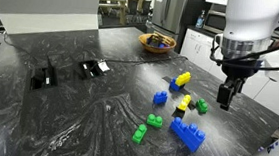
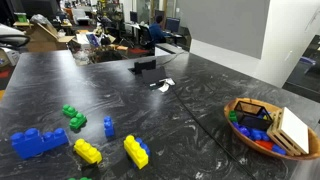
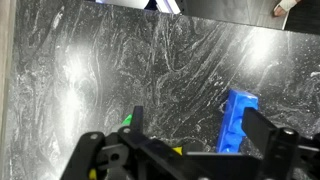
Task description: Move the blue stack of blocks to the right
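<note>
The blue stack of blocks (image 1: 187, 134) lies on the dark marble table near its front edge, and in an exterior view it is at the far left (image 2: 40, 142). My gripper (image 1: 226, 95) hangs open and empty above the table, beyond the stack and apart from it. In the wrist view a long blue studded piece (image 3: 237, 120), seemingly the stack, lies just inside the right finger of the open gripper (image 3: 190, 108). The gripper is out of view in the exterior view that shows the bowl at the right.
Loose bricks lie around the stack: green pairs (image 1: 154, 120), a small blue brick (image 1: 160, 98), yellow bricks (image 1: 182, 79) and a green brick (image 1: 200, 106). A wooden bowl (image 1: 157, 42) holding toys stands farther back. Black objects (image 1: 43, 77) lie on the table's other side.
</note>
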